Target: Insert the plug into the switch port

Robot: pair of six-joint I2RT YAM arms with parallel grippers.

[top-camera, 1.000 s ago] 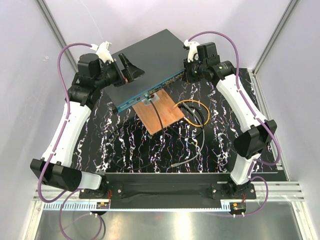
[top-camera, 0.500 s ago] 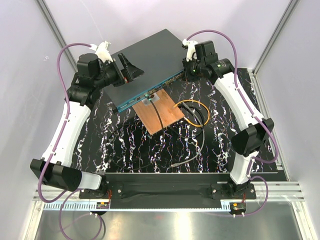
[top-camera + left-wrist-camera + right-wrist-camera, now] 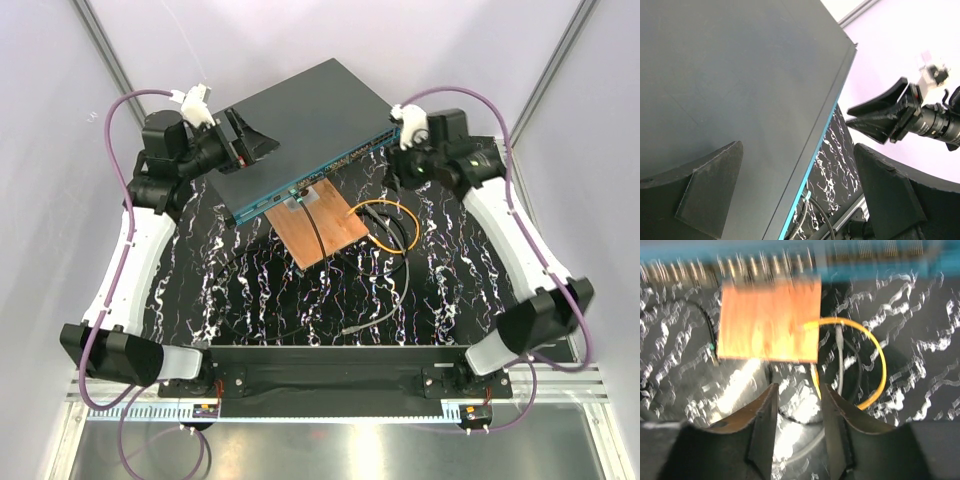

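The switch [image 3: 300, 130] is sitting where it was a second ago, angled across the far side of the table [image 3: 250, 290] with its teal front edge toward the arm bases. The right gripper [image 3: 398, 168] is what is changing. It was up against the switch's right corner, and now it is pulling off to the right and standing clear of the box. The left gripper [image 3: 243, 147] is drifting a little to the left and is still hovering over the switch's left end.

From the left wrist I am seeing the switch's dark top under and ahead of one finger [image 3: 710, 192]. The teal edge is running between the two fingers, which are spread wide and holding nothing. I cannot tell whether either finger is touching the metal. That view also shows the right gripper hanging off beyond the switch's far corner.

The right wrist picture is smearing. Its fingers [image 3: 762, 425] are parted by a narrow gap with nothing in it. Ahead of them lies the wooden board [image 3: 770, 322], with the switch's socket row just beyond it. To the board's right is a yellow cable loop [image 3: 880, 365], and inside it a grey connector [image 3: 839, 337], probably the plug, though the blur is keeping me from being sure.
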